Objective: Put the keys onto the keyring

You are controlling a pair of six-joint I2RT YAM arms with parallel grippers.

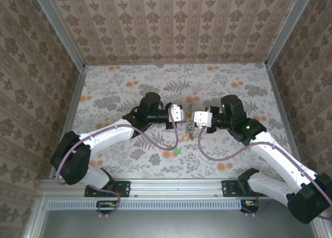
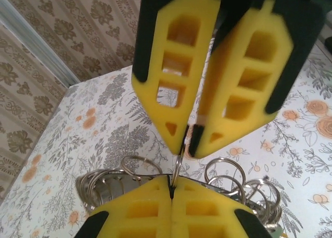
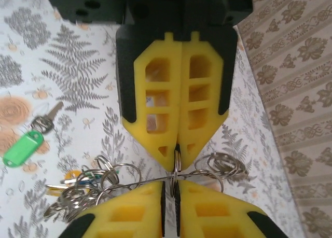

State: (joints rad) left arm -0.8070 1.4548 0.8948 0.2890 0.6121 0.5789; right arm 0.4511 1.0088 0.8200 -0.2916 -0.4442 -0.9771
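A: OK, L gripper (image 2: pixel 171 183), state?
B: Fully closed, pads flat together. It pinches one thin loop (image 2: pixel 177 168) at the very tips.
A: R gripper (image 2: pixel 185 144)?
B: Tip to tip w/ the L one, pointing straight at it. Pads a hair apart and the same loop runs into the slit. Can't tell if it grips or just brackets it.
A: Keyring?
B: Thin wire of the keyring (image 3: pixel 148 181) runs sideways right at the two sets of tips, held up off the table (image 1: pixel 119 87). Can't tell if the pinched loop is part of it.
A: What hangs on it?
B: Silver split rings (image 2: pixel 223 168), bunched both sides of the tips. At least 6 in the L wrist view, but they overlap too much for an exact count.
A: Keys, how many?
B: 2 I can count. 1 green-tagged key (image 3: pixel 23 147) lies flat on the table, apart from the bunch, on the L arm's side. 1 yellow-orange key (image 3: pixel 72 175) sits in the bunch among the rings. Any others are too tangled to tell.
A: Arms?
B: 2, meeting mid-table, bunch between the wrists.
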